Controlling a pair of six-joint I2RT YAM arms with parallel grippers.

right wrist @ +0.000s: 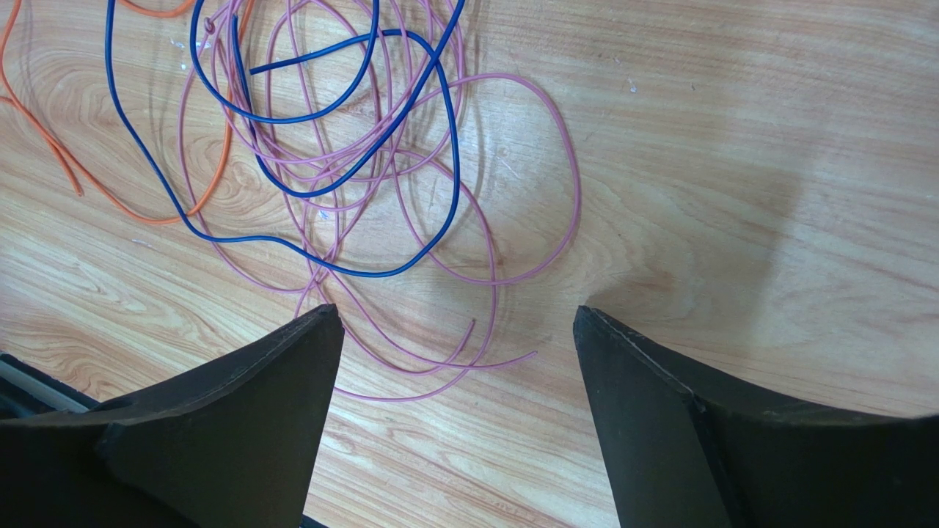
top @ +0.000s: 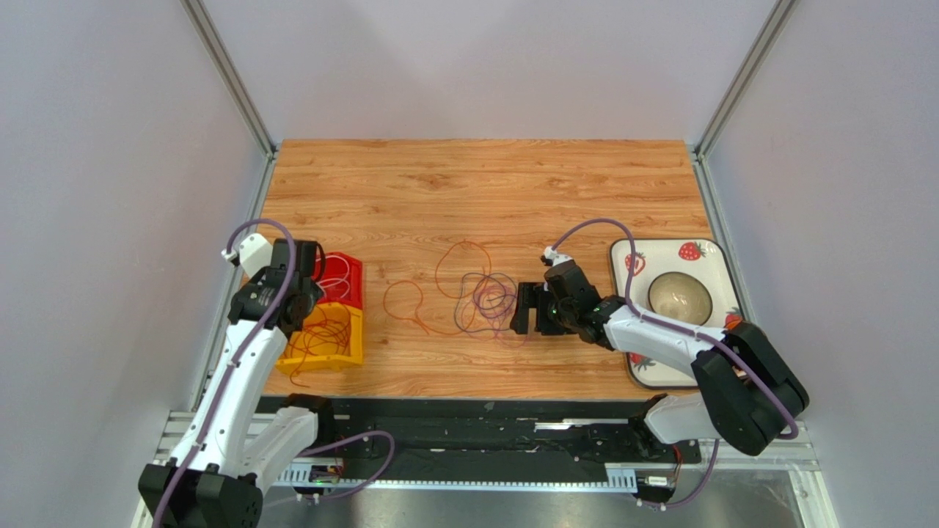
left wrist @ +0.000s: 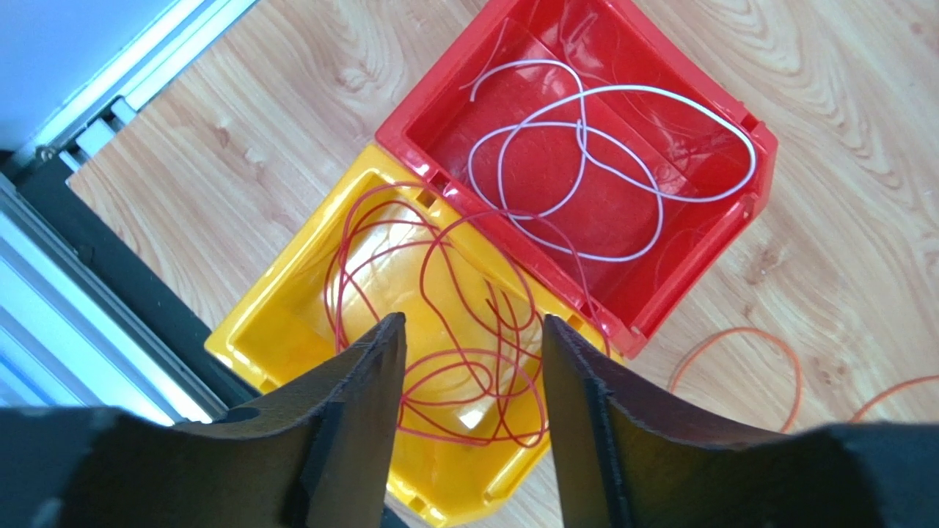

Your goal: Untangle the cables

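- Cables [top: 476, 295] lie tangled in the middle of the table [top: 463, 176], just left of the right gripper [right wrist: 454, 319]; its jaws stand wide apart and hold nothing, poised over an outer loop of the pink cable [right wrist: 573, 187].
- Beyond that loop a blue cable [right wrist: 454, 165] threads through the pink coils; an orange cable [right wrist: 61, 165] crosses at the far side.
- Left gripper [left wrist: 472, 330] hangs over the yellow bin [left wrist: 265, 330], jaws parted and empty; a red cable [left wrist: 342, 253] lies coiled inside; a white cable [left wrist: 661, 220] sits in the red bin [left wrist: 705, 99] touching it.
- Risk: closing where blue overlaps pink would likely catch both; a lift would then drag the whole knot and tighten it.
- Risk: such thin wire may slip from the fingers; the red coils close below the left jaws could snag and be pulled out again.
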